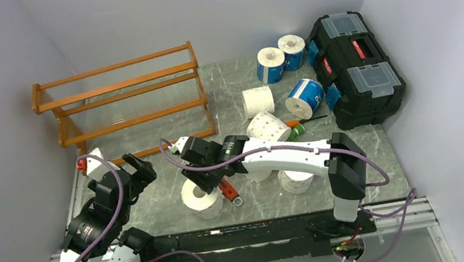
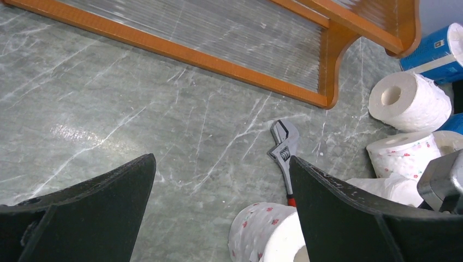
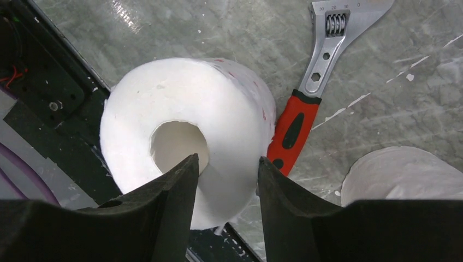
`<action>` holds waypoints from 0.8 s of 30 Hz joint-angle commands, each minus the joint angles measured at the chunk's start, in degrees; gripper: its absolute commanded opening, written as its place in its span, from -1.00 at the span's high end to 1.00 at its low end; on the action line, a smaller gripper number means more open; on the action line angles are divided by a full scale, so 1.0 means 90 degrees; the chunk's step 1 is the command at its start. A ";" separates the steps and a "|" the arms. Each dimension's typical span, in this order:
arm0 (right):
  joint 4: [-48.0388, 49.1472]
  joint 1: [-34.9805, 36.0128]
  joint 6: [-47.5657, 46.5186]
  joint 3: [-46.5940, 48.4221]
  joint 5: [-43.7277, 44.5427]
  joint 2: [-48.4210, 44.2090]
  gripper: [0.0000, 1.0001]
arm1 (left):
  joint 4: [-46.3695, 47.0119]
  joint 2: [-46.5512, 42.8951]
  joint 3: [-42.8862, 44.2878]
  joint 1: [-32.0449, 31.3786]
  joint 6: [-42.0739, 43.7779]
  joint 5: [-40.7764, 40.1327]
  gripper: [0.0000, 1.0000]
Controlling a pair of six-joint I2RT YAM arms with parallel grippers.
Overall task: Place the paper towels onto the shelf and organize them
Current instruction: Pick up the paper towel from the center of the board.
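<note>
The orange-brown wooden shelf (image 1: 118, 99) stands at the back left with nothing on its tiers; its lowest rail shows in the left wrist view (image 2: 180, 52). Several paper towel rolls lie on the right half of the table: blue-wrapped ones (image 1: 270, 64), a plain white one (image 1: 258, 100) and a printed one (image 1: 267, 126). My right gripper (image 1: 196, 180) (image 3: 225, 164) is opening around the wall of an upright printed roll (image 1: 201, 198) (image 3: 235, 114), one finger in its core and one outside. My left gripper (image 1: 127, 175) (image 2: 221, 164) is open and empty above bare table in front of the shelf.
A black toolbox with red latches (image 1: 354, 66) stands at the back right. A red-handled adjustable wrench (image 1: 228, 193) (image 3: 306, 103) lies beside the upright printed roll. A screwdriver (image 1: 300, 123) lies near the printed roll. Another roll (image 1: 296, 180) stands under my right arm. The black base rail (image 1: 251, 234) runs along the near edge.
</note>
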 commanded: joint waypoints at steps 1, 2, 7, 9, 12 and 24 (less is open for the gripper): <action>0.0221 0.0029 0.0073 0.0254 0.0039 0.0055 0.03 | 0.0083 -0.0080 -0.0103 -0.0018 -0.0105 -0.0121 -0.99; 0.0230 0.0029 0.0074 0.0247 0.0037 0.0067 0.00 | 0.0084 -0.0071 -0.0117 -0.0013 -0.0105 -0.0111 -0.99; 0.0207 0.0029 0.0127 0.0250 0.0067 0.0034 -0.23 | 0.0118 -0.0054 -0.0135 -0.0017 -0.0084 -0.0090 -0.99; 0.0160 0.0029 0.0141 0.0285 0.0145 -0.0055 -0.36 | 0.0144 -0.0052 -0.0133 -0.0014 -0.0059 -0.0089 -0.99; 0.0078 0.0016 0.0160 0.0360 0.0336 -0.0308 -0.53 | 0.0185 -0.0043 -0.0111 -0.0012 -0.0014 -0.0080 -0.99; 0.1729 -0.1097 0.1108 -0.2003 0.1401 -0.3070 -0.72 | 0.0910 0.0099 -0.0334 -0.0017 0.0251 0.0606 -0.99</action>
